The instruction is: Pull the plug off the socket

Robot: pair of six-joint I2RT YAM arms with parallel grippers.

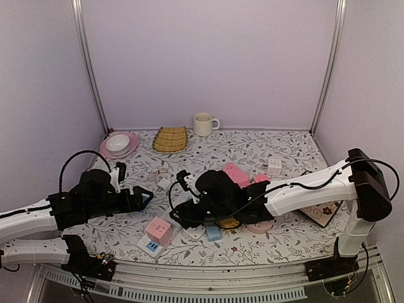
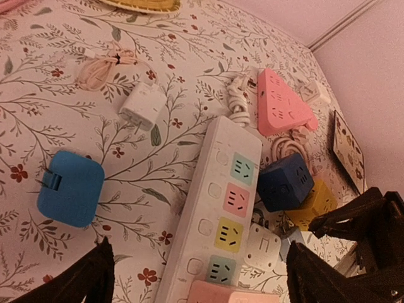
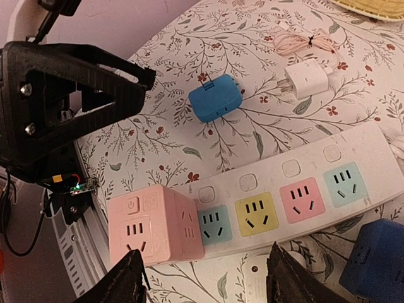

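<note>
Pink plug (image 3: 154, 224) on white socket strip (image 3: 353, 142), power-button icon (image 3: 131, 204), left claw (image 2: 199, 271) and right claw (image 3: 205, 281) gaping, empty.

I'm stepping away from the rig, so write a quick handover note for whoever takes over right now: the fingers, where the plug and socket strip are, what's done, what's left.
Left gripper: fingers open, empty, to the left of the white power strip.
Right gripper: fingers open, empty, to the right of the pink cube plug, not gripping it.
Plug: appears seated on the strip's end socket, next to the teal one.
Done: both arms are positioned, and nothing is pulled yet.
Left: close on the pink cube, probably steady the strip with the other arm, and pull the cube free.
</note>
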